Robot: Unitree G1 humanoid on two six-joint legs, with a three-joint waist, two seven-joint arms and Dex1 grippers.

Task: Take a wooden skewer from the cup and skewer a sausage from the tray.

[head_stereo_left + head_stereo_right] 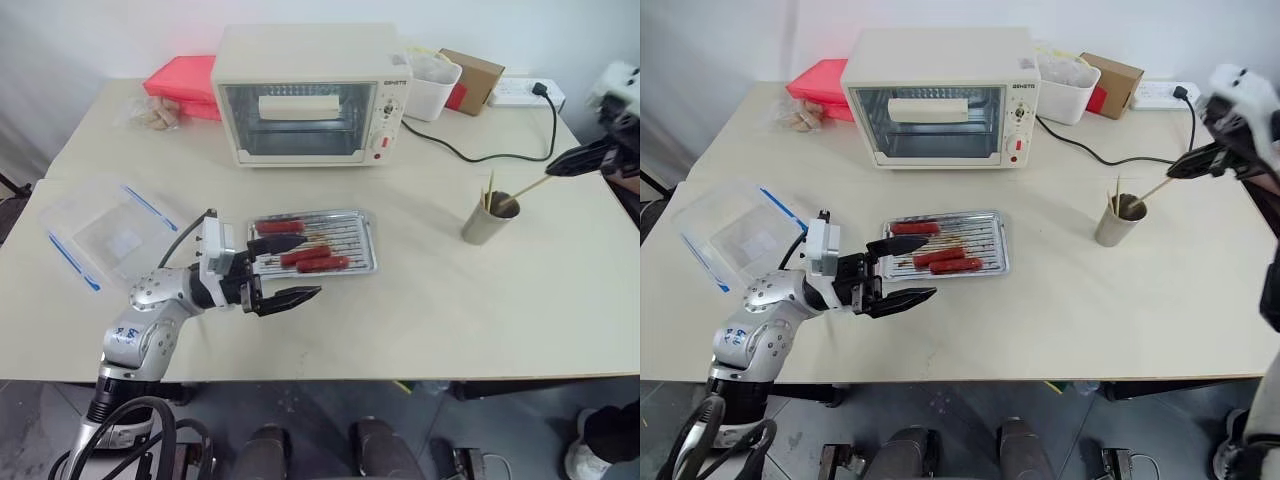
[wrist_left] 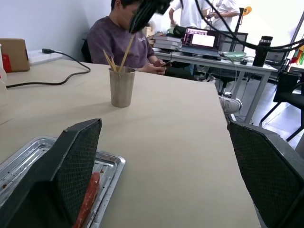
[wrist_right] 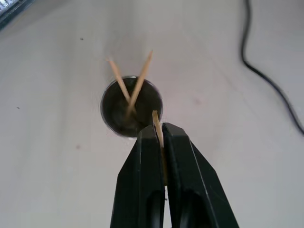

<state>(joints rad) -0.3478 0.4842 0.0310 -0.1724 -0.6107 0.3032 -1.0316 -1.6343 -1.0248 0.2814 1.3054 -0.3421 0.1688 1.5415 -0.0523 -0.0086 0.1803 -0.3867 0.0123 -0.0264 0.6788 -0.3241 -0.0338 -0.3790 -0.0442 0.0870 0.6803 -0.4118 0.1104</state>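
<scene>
Sausages (image 1: pixel 322 263) lie on the tray (image 1: pixel 364 216), three on its rack, with the left gripper (image 1: pixel 283 268) just beside the tray's near left corner, fingers spread wide and grasping nothing. Further right stands the cup (image 1: pixel 486 221) with two sticks leaning inside. Above and right of it the right gripper (image 1: pixel 554 166) is clenched on the skewer (image 1: pixel 523 190), pinched near its upper end; the lower end dips into the cup's mouth. Judging by this, the draw should go straight along the stick's own line, gently, so the tip clears the rim without tipping the cup or snagging the other sticks.
</scene>
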